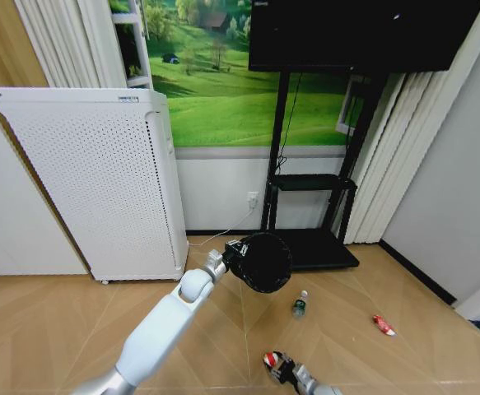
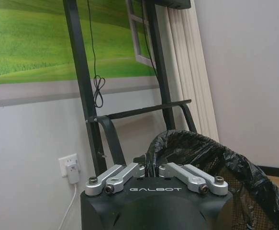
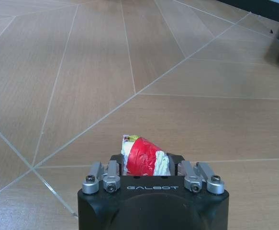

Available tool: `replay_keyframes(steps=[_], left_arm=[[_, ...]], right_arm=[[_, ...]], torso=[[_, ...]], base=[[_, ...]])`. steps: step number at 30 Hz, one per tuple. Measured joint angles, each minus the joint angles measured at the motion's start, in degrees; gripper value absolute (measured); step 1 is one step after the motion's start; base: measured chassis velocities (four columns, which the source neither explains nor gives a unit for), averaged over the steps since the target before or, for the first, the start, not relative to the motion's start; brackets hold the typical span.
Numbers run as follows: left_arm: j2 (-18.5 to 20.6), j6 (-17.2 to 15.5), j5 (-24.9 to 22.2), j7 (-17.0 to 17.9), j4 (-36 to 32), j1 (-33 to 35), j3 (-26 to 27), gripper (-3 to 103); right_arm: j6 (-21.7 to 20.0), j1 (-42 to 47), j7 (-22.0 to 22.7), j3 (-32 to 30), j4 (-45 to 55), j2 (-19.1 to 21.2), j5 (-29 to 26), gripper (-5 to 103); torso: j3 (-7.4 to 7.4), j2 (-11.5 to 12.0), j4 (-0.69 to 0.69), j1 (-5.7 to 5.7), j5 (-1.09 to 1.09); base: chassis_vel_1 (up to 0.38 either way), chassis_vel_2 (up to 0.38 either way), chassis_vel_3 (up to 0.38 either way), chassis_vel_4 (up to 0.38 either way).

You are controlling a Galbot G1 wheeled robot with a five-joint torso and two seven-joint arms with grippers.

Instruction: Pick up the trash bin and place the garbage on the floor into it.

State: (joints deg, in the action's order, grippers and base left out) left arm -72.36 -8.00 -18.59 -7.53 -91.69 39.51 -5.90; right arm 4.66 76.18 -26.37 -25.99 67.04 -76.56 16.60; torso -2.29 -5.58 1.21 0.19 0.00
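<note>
My left gripper [image 1: 233, 253] holds the trash bin [image 1: 264, 262] off the floor, tilted on its side. In the left wrist view the left gripper [image 2: 151, 168] is shut on the rim of the bin [image 2: 216, 160], which has a black bag lining it. Low at the front, my right gripper [image 1: 283, 367] is closing on a red-and-white crumpled wrapper [image 1: 269, 359]. The right wrist view shows that wrapper [image 3: 144, 157] between the fingers, still on the floor [image 3: 82, 86]. A small clear bottle [image 1: 300, 305] and a second red wrapper [image 1: 383, 325] lie on the floor.
A tall white perforated appliance [image 1: 100, 181] stands at the left against the wall. The black TV stand [image 1: 314, 243] with its flat base is right behind the bin. A wall socket with a plug [image 2: 71, 168] sits beside the stand. Open floor lies to the right.
</note>
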Motion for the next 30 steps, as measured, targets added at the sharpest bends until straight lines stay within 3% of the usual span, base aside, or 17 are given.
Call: replay_keyframes(steps=[3,15,23,30], left_arm=[[-0.10,0.00,-0.02,-0.02,0.00,-0.02,-0.01,7],[-0.29,0.00,0.09,-0.15,0.22,0.03,-0.19,7],[-0.74,0.16,0.26,-0.21,0.69,0.05,-0.21,7],[-1.76,1.12,1.30,-0.79,1.84,2.33,2.78,7]], right_arm=[[0.22,-0.13,-0.02,-0.06,-0.02,-0.02,0.19,41],[0.76,1.15,0.01,-2.08,2.36,-0.19,-0.77,40],[-0.10,3.16,0.01,-5.57,9.35,0.76,-6.61,40],[-1.34,6.28,4.16,-11.79,18.44,1.84,-17.53,40]], torso=[[0.00,0.00,0.00,0.00,0.00],[0.00,0.00,0.00,0.00,0.00],[0.00,-0.01,0.00,0.00,0.00],[0.00,-0.01,-0.01,0.00,0.00]], base=[[0.000,0.000,0.000,0.000],[0.000,0.000,0.000,0.000],[0.000,0.000,0.000,0.000],[0.000,0.000,0.000,0.000]])
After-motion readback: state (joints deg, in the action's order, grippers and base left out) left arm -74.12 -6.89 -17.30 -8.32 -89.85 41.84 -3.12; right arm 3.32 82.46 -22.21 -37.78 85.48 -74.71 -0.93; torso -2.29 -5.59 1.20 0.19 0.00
